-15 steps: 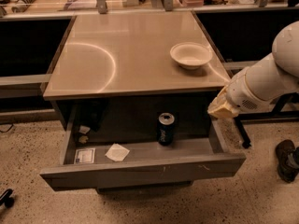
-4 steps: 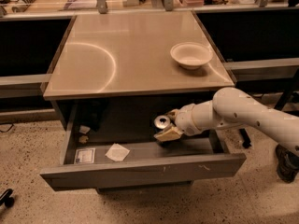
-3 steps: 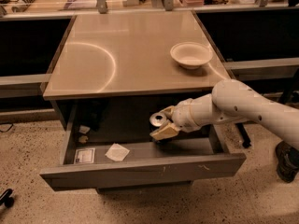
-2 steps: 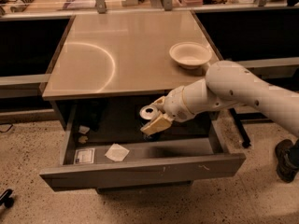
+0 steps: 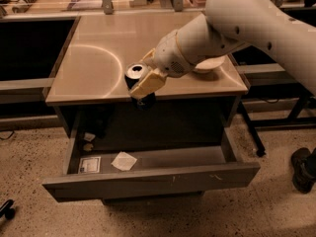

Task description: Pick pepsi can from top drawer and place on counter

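1 top drawer (image 5: 148,182) stands pulled out below the counter (image 5: 94,58), with its flat grey front panel nearest the camera and its dark interior exposed. At the left end of the drawer floor lie 2 small pale bits (image 5: 88,141) near the back corner and a square label card (image 5: 89,164) against the front wall. Just right of the card is a scrap of white paper (image 5: 124,161). Above, the tan counter carries a curved reflection on its left half. At the middle of the counter's front edge the gripper (image 5: 139,84) pinches the pepsi can (image 5: 134,72), its 2 fingers pressed against the can's sides (the nearer tan pad (image 5: 148,83) covers much of the dark blue body, leaving the silver top in view). The can is out of the drawer and level with the counter's front edge. Its base does not touch the surface. The white arm (image 5: 242,19) runs up and to the right from the gripper, crossing in front of a white bowl (image 5: 210,69) on the counter's right side. At the far right, a dark shoe (image 5: 302,168) rests on the speckled floor (image 5: 276,216).
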Robot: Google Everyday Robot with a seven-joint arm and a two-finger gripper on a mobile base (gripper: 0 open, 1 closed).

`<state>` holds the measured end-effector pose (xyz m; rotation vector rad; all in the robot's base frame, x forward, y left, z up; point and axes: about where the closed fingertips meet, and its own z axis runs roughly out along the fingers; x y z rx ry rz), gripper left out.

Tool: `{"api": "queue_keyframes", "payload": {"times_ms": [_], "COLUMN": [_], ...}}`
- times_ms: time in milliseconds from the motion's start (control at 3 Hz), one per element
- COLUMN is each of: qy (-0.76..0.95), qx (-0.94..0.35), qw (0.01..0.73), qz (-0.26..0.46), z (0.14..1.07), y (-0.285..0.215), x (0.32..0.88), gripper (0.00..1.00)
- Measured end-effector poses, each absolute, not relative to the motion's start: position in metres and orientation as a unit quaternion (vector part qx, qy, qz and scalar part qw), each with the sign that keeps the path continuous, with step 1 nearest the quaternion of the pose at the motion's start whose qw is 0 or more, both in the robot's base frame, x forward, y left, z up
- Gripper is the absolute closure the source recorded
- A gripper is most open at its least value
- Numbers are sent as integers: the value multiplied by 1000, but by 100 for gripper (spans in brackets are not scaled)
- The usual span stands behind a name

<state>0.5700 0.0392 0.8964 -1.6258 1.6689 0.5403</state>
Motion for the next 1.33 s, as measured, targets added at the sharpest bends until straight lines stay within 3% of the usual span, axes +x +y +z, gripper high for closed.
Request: {"api": "queue_keyframes", "payload": {"times_ms": [667, 1333], "qy": [662, 689], "qx": [-623, -589], "qw": [367, 382], "qz": [198, 180], "z": [904, 911], "y": [42, 33], "x": [595, 679], "gripper": [100, 100]}}
